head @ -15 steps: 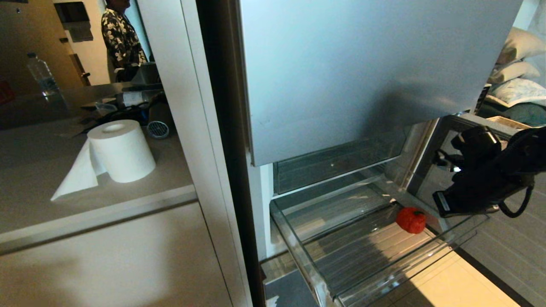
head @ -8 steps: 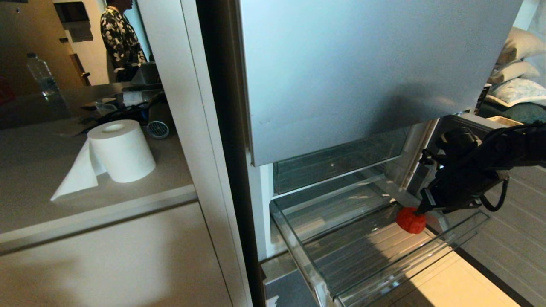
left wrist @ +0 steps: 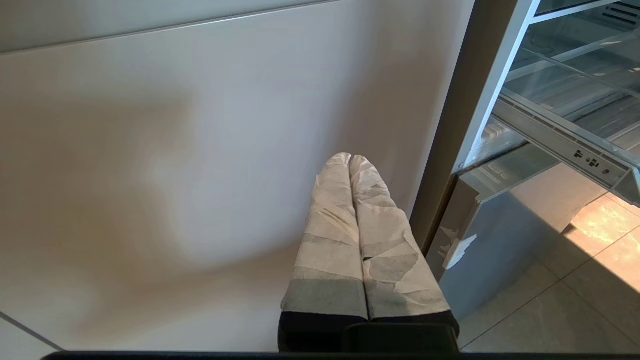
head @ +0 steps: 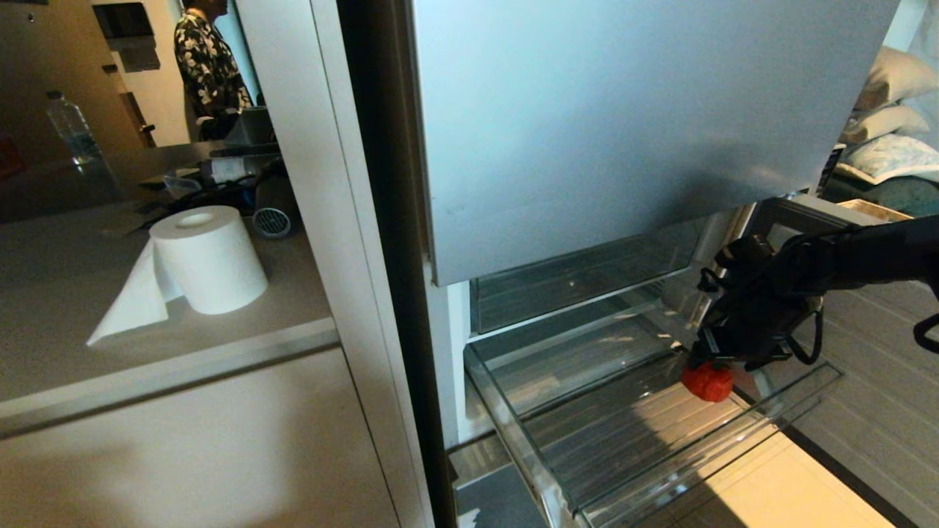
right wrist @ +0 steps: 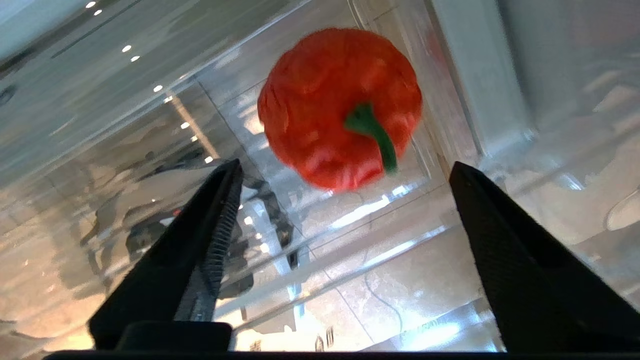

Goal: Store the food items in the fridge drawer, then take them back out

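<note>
One food item (head: 706, 381), a small red piece with a green stem (right wrist: 340, 107), lies at the right rear of the fridge drawer (head: 660, 477), which is pulled out. My right gripper (head: 709, 357) hangs just above the piece, pointing down into the drawer. In the right wrist view the right gripper (right wrist: 345, 166) is open, its black fingertips (right wrist: 225, 182) wide apart and nothing held; the piece sits just beyond the tips on the drawer's clear floor (right wrist: 380, 280). My left gripper (left wrist: 350, 159) is shut and empty, parked low beside a white cabinet panel.
The silver-blue fridge door (head: 623, 110) hangs over the drawer, with a clear-fronted compartment (head: 579, 282) just above it. On the counter at left are a paper towel roll (head: 209, 257) and a water bottle (head: 70, 128). A person (head: 205, 66) stands far behind. Pillows (head: 891, 110) lie at right.
My right arm has swung in from the drawer's right side and come down over the red piece. The piece and the drawer have not moved.
</note>
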